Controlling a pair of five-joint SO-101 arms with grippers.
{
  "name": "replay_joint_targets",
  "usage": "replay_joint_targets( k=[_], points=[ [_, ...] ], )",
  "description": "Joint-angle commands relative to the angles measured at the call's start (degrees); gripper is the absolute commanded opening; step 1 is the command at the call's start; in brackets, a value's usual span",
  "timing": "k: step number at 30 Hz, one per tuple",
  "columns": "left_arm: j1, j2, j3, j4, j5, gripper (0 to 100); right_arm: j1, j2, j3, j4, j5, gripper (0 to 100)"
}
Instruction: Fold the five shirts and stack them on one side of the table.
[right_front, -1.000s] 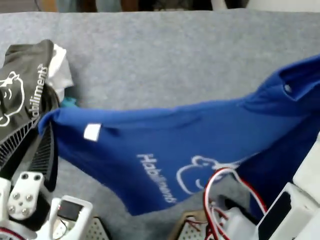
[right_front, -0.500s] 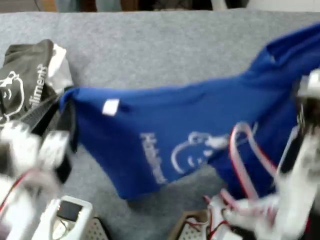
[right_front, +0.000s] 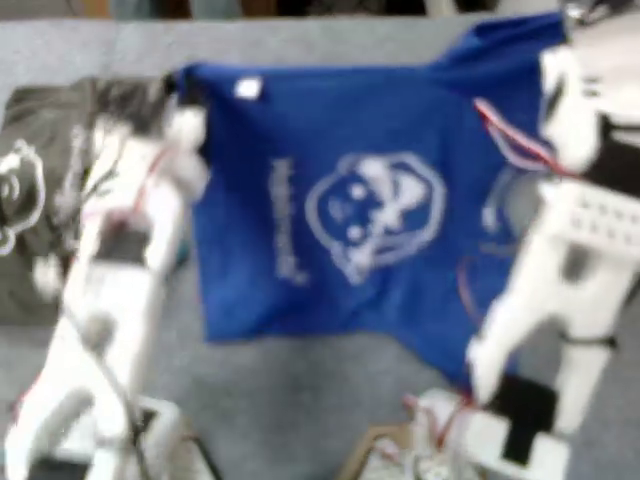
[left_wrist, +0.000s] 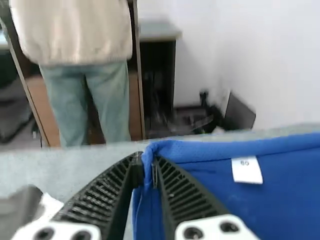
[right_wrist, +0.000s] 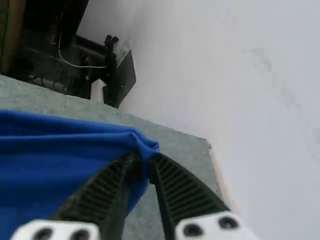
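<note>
Change: since the earlier frame both arms have gone from the near edge of the table (right_front: 300, 420) toward its far edge and carried the blue shirt (right_front: 380, 230) with them. It was low and slanted; now it is spread wide with the print facing up.
Left gripper (left_wrist: 145, 162): jaws nearly together, pinching a corner of the blue cloth, near the far left of the table and close to the white tag (right_front: 247, 89).
Right gripper (right_wrist: 142, 160): jaws narrow, clamped on another corner of the shirt, by the far right corner of the table.
Blue shirt: stretched between the two grippers along the far edge, and it falls from them toward the near edge. I cannot tell whether its lower part rests on the table.
Key relation: I judge that the held edge is the long axis, running left to right, with all the loose cloth on the near side of the jaws. Each arm is near its own corner, so a fold must bring the two together.
Dark shirt (right_front: 40, 240): at the left edge, just beside the left arm.
</note>
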Motion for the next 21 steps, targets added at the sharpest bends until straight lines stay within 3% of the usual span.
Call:
replay_joint_targets(
  k=[1, 4, 8, 12, 16, 21],
  points=[
    [0.22, 16.44, -15.52, -2.29, 0.44, 3, -1.49, 4.79, 2.95, -12.57, 0.26, 1.4],
    [1.19, 27.96, -24.84, -2.2, 0.26, 3, -2.2, 12.09, 1.98, -19.08, 0.26, 1.4],
    [0.75, 39.38, -34.59, -0.79, 0.26, 3, -2.81, 21.85, -5.49, -20.31, 0.18, 1.4],
    [0.4, 45.8, -44.97, 9.32, 0.18, 3, -2.55, 30.81, -15.08, -18.55, 0.18, 1.4],
    [0.57, 49.05, -53.58, 20.4, 0.18, 3, -2.46, 36.79, -25.98, -7.65, 0.18, 1.4],
    [0.57, 49.05, -57.01, 33.23, 0.18, 3, -2.37, 37.85, -37.85, 14.15, 0.62, 1.4]
  ],
)
